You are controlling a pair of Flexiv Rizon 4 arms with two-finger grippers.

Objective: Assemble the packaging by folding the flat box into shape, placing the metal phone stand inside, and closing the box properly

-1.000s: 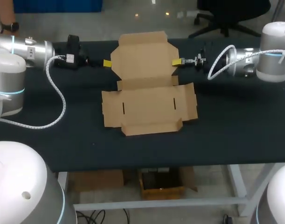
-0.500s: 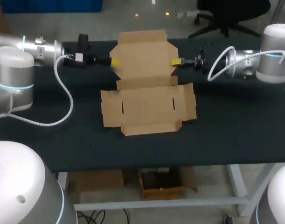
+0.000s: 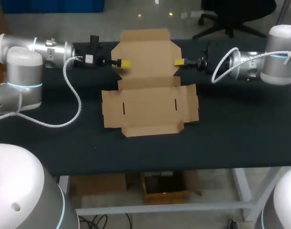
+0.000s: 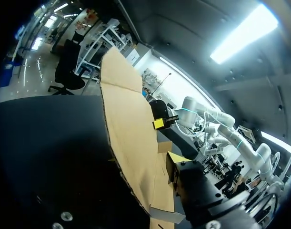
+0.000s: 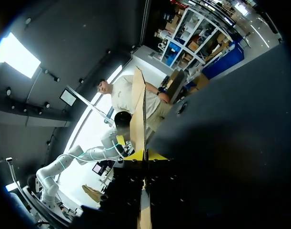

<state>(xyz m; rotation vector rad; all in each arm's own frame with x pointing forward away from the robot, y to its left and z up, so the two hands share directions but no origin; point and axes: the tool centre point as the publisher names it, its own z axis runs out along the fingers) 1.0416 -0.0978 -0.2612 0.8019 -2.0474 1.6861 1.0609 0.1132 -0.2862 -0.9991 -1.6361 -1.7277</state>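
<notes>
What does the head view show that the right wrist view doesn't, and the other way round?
Only the head view: the whole box opened out, with two slots in its near panel. Only the right wrist view: the cardboard edge-on, pinched between the yellow fingers of the right gripper. Both: the box, the dark table and the left gripper at the box's opposite side.

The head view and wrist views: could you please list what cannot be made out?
Metal phone stand: appears in no view.
Flat box: right wrist view shows it edge-on, faces hidden.
Table beyond the box: left wrist view, blocked by its raised panel.
Left gripper: head view, too small to show contact.
</notes>
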